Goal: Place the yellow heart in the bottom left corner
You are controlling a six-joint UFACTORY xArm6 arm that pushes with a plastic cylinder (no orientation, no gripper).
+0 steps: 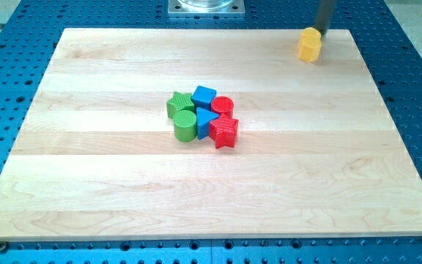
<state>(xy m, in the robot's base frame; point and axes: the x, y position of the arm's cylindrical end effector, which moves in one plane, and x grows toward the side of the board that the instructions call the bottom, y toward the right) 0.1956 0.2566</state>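
The board (211, 183) is pale wood with visible grain and a smooth, matt finish. The base (6, 15) beneath is blue, perforated metal. The yellow block (309, 45) looks like matt plastic. My rod (323, 15) is dark and dull.

A light wood board (123, 191) lies flat on a blue table (6, 44) full of little holes. Near the board's middle sits a tight bunch of blocks, all touching or nearly so: a green star (179, 104) at the view's left, a green cylinder (184, 125) just below it, a blue cube (204, 97) at the top, a blue triangle (206, 120) in the middle, a red cylinder (222, 105) at the right and a red star (225, 133) at the bottom right. Far from them, by the board's top right corner, a yellow block (309, 45) stands alone; its shape is hard to tell.
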